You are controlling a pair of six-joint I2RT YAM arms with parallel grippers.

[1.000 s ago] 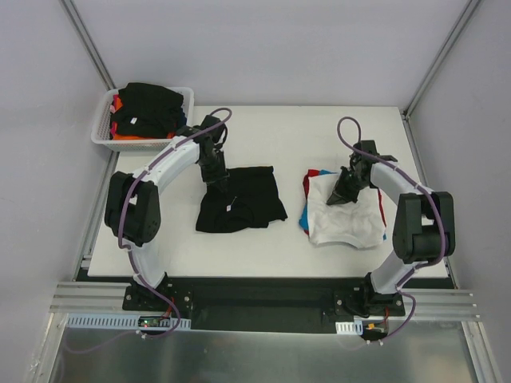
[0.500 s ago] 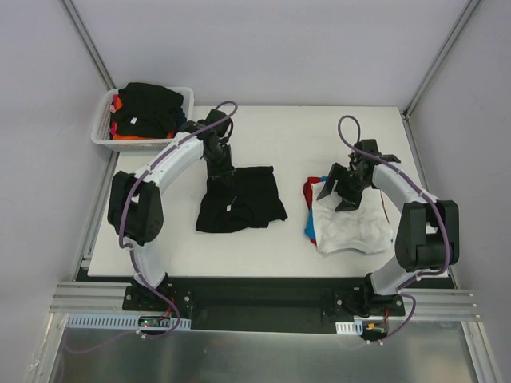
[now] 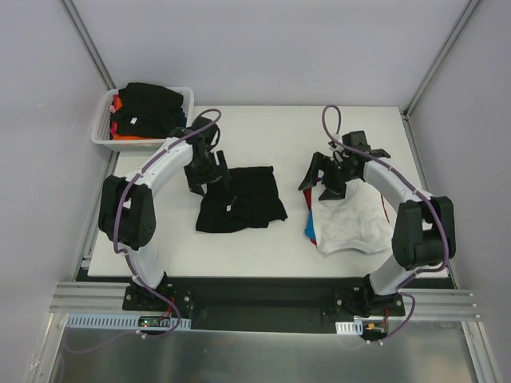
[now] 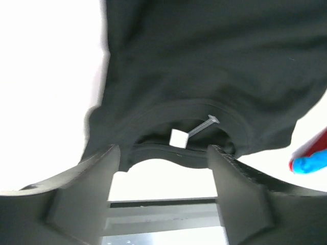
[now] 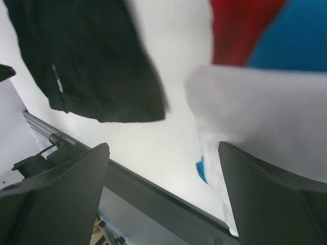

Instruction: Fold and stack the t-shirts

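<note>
Both your pincers have opened and let go, left pincer (image 3: pixel 206 180) spread empty over the crumpled black cloth t-shirt (image 3: pixel 243 201), right pincer (image 3: pixel 318 183) wide and empty beside the folded white cloth t-shirt (image 3: pixel 353 225).

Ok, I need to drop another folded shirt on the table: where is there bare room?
Widest bare patch: the far strip of table, beyond the black t-shirt and the white t-shirt. A thinner strip runs along the near edge. The gap between those shirts is narrow, and the open right gripper hangs at its far end. The basket is full.
</note>
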